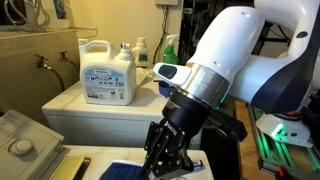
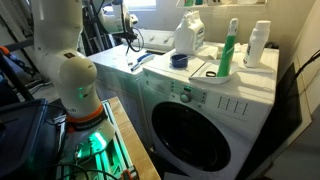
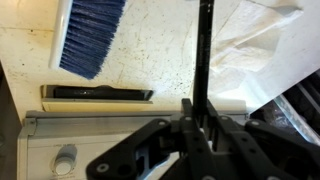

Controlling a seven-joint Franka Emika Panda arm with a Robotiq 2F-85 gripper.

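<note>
My gripper point(image 3: 205, 108) is shut on a thin black rod point(image 3: 205, 50) that runs straight up the wrist view. A brush with blue bristles and a white back point(image 3: 92, 35) lies on the speckled white machine top, to the left of the rod. I cannot tell whether the rod joins the brush. In an exterior view the gripper point(image 1: 165, 160) hangs low over the white top, with the blue bristles point(image 1: 125, 170) beside it. In an exterior view the gripper point(image 2: 133, 47) is over the white machine top left of the washer.
A white detergent jug point(image 1: 105, 75) and small bottles point(image 1: 141, 50) stand behind on a white appliance. A green spray bottle point(image 2: 230, 50), a white bottle point(image 2: 258, 45) and a blue cap point(image 2: 178, 60) stand on the washer point(image 2: 195, 130). Crumpled white paper towel or cloth point(image 3: 255, 45) lies right of the rod.
</note>
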